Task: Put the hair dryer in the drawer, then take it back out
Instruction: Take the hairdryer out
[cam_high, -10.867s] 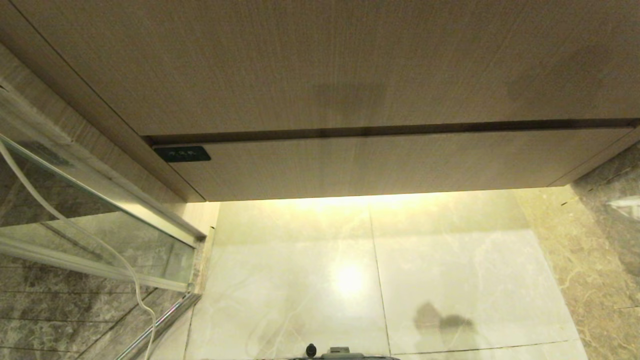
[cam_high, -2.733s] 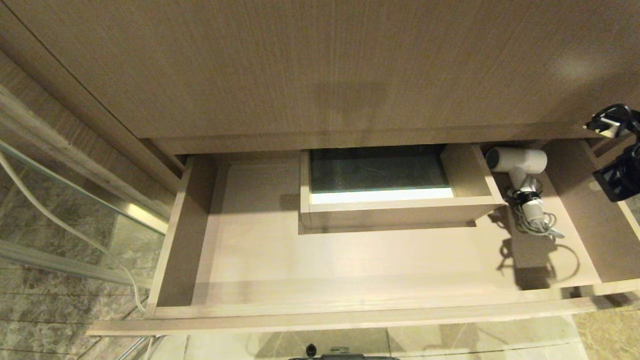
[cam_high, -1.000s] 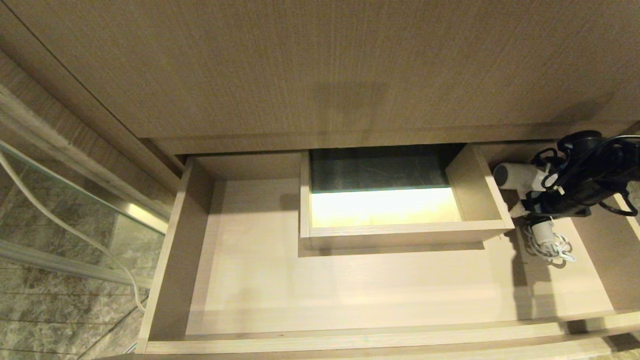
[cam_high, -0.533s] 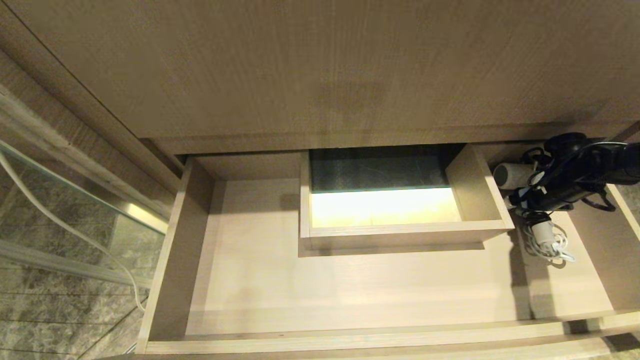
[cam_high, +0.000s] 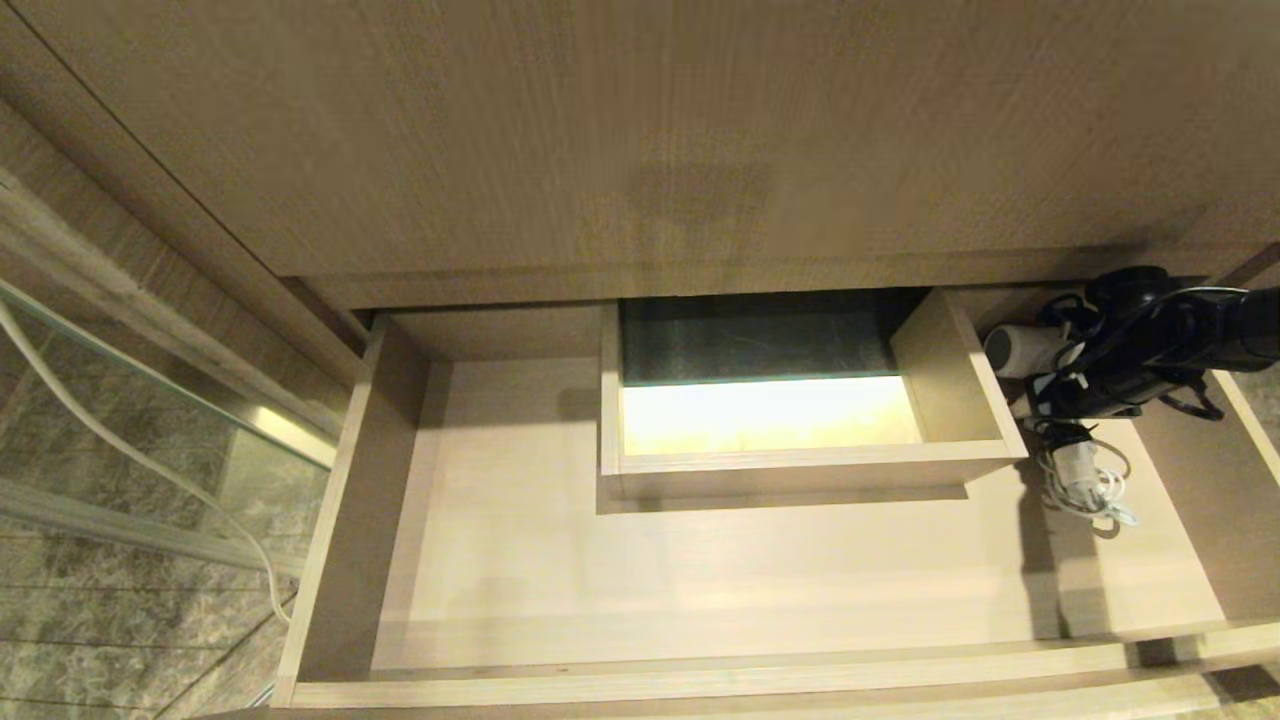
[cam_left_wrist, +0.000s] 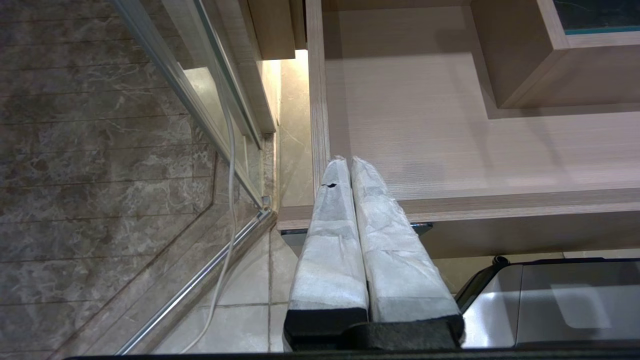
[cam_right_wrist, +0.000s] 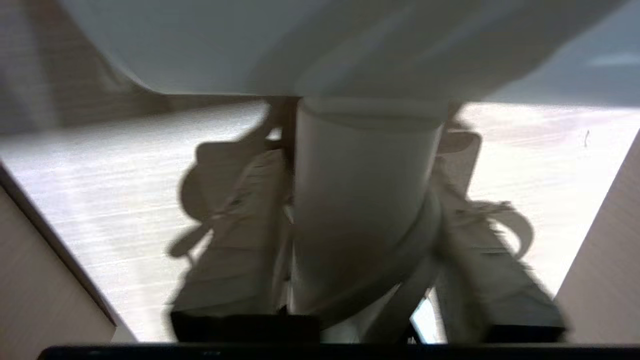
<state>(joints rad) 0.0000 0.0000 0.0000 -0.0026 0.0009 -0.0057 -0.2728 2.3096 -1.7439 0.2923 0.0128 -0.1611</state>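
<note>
The wood panel (cam_high: 640, 130) fills the upper part of the head view, its grain running upward. Directly below the panel, the drawer (cam_high: 520, 560) stands pulled out, wide and shallow, with a pale wood-grain floor. Against the rear wall of the drawer, near its middle, sits the boxed cut-out (cam_high: 770, 460), a rectangular frame through which a dark strip and a brightly lit patch show. Left of the drawer lies a glass partition (cam_high: 150, 420) with a metal rail, and a white cable (cam_high: 130, 440) curves down in front of it over dark marbled tile.

The hair dryer (cam_high: 1015, 350) occupies the right rear corner of the drawer, just beside the right wall of the cut-out. Its grey round end faces the cut-out, and its handle points toward the drawer front. The coiled cord (cam_high: 1095, 485) trails from the handle end toward the drawer front.

The right gripper (cam_right_wrist: 360, 220) reaches in over the right side of the drawer. In the right wrist view its two padded fingers (cam_right_wrist: 240, 235) flank the white handle of the dryer on either side and lie close against it. That view is blurred, so firm contact cannot be told.

The left gripper (cam_left_wrist: 350, 162) hangs outside the left front corner of the drawer, above the drawer rim, with its two white-wrapped fingers (cam_left_wrist: 330, 240) pressed together and nothing between them.
</note>
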